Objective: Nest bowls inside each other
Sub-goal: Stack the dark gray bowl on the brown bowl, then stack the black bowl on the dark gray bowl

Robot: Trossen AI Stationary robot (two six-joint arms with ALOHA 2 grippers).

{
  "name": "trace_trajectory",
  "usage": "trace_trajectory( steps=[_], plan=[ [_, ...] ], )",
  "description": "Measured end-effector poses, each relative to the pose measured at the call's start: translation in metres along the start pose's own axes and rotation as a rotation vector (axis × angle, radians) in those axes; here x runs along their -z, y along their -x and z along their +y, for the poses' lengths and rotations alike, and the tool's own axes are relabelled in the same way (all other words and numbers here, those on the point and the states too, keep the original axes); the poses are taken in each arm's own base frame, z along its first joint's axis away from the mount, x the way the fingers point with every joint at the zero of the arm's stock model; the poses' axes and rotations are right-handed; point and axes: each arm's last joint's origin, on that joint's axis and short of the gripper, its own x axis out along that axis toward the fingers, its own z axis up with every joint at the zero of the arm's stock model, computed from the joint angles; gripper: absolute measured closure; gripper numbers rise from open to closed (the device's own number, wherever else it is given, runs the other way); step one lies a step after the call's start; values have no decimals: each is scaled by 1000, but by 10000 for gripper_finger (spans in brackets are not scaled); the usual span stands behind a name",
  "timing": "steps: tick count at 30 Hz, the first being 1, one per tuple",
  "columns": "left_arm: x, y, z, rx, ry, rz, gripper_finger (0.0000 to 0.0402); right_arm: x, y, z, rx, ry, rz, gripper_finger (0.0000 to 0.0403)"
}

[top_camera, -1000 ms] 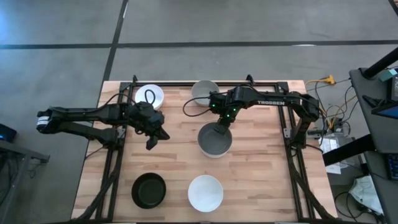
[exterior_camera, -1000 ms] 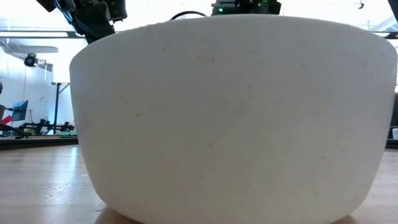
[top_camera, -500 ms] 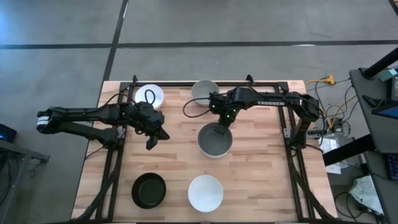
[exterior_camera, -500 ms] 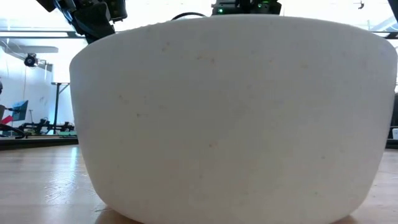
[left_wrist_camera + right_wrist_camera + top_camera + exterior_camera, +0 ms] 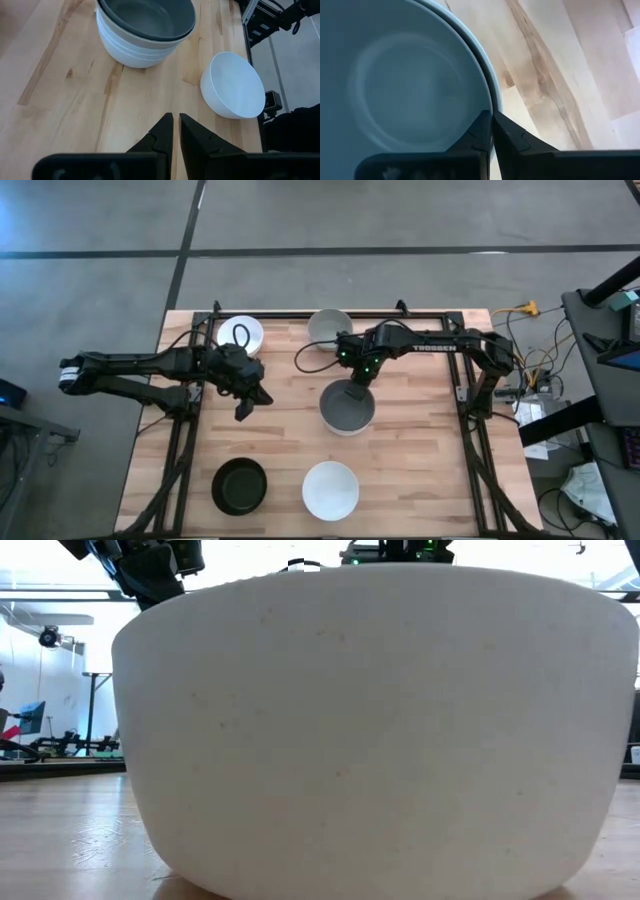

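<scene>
A grey bowl [image 5: 347,408] sits nested on top of a stack of white bowls [image 5: 135,50] at mid-table. My right gripper [image 5: 353,387] is shut at the grey bowl's far rim. My left gripper [image 5: 243,411] is shut and hangs above bare wood left of the stack, touching nothing. Single bowls rest on their bases: a white one [image 5: 240,333] and a pale one [image 5: 330,327] at the far edge, a black one [image 5: 240,486] and a white one [image 5: 330,489] near the front. That near white bowl [image 5: 375,730] fills the low view. My right gripper is at the grey bowl's rim [image 5: 493,102] on its far side, its fingers closed together with nothing between them. The fingers [image 5: 480,131] come from above, slanting down. The bowl sits level, nested in the white stack.
A black cable loop [image 5: 241,335] lies over the far-left white bowl. The table's dark frame rails [image 5: 190,430] run along its left and right sides. Bare wood [image 5: 420,470] lies right of the stack and between the two rows of bowls.
</scene>
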Motion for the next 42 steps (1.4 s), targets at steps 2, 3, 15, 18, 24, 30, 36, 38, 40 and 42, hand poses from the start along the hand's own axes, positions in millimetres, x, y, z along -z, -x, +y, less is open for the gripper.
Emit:
trace_trajectory(
  steps=[2, 3, 15, 18, 24, 30, 36, 38, 40, 42],
  plan=[
    [0, 0, 0, 0, 0, 2, 387, 1, -2, 0, 0, -2, 4, 394],
    [0, 0, 0, 0, 0, 2, 387, 1, -3, 0, 0, -3, 5, 394],
    [0, 0, 0, 0, 0, 2, 387, -1, 1, 2, -13, -2, -11, 363],
    [0, 0, 0, 0, 0, 1, 387, -2, 3, 3, -14, -2, -16, 353],
    [0, 0, 0, 1, 0, 1, 387, -4, 10, 4, -16, -1, -23, 327],
    [0, 0, 0, 1, 0, 1, 387, -8, 25, 7, -21, 4, -39, 304],
    [-1, 1, -2, 7, -4, -3, 387, -3, 66, 16, -56, 120, -174, 305],
    [-3, 2, -3, 12, -6, -6, 387, 5, 79, 18, -69, 156, -228, 311],
    [-4, 3, -5, 17, -9, -12, 387, 15, 91, 19, -78, 180, -278, 318],
    [-4, 4, -6, 24, -15, -15, 387, 27, 101, 19, -93, 195, -344, 325]
  ],
)
